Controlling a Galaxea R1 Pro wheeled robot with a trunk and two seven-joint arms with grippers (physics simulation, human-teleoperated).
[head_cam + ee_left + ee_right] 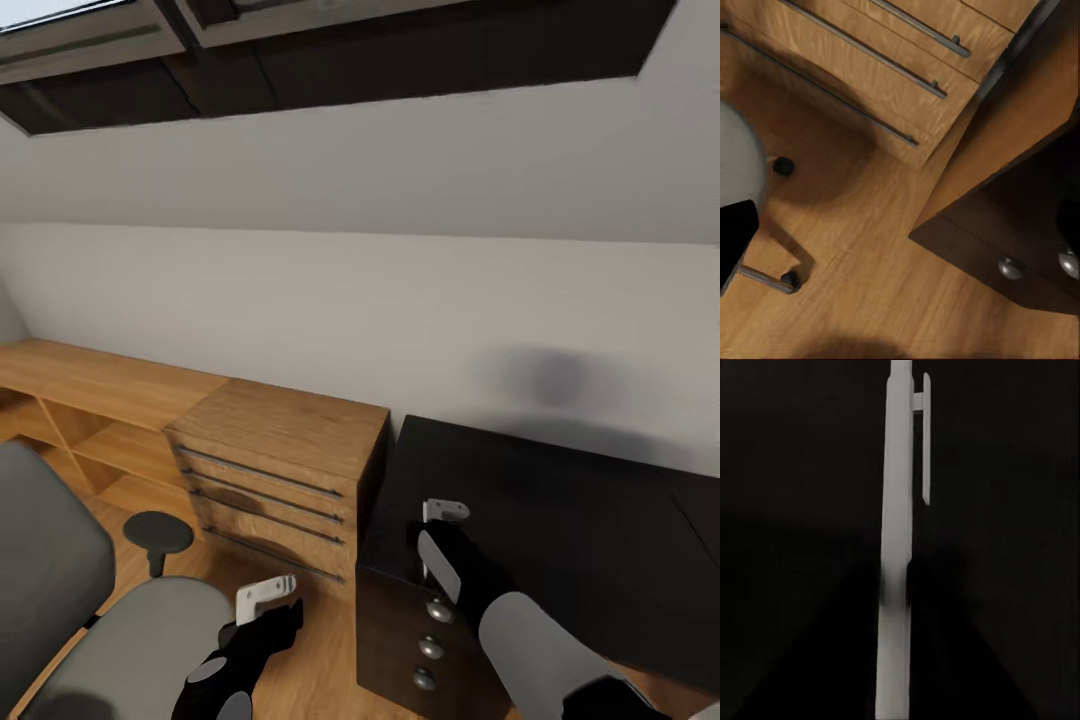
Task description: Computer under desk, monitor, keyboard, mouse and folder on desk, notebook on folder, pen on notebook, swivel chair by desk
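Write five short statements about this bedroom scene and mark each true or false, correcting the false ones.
1. The swivel chair has a grey seat. True.
2. The black desk has a monitor standing on it. False: its visible top is bare.
3. The wooden drawer unit stands beside the black desk. True.
4. The desk's drawer knobs are square and wooden. False: they are round and metallic.
5. The wooden drawers have long bar handles. True.

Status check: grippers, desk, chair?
Left gripper over floor, jaw state unclear. Right gripper over dark desk, state unclear. Chair beside the left arm.
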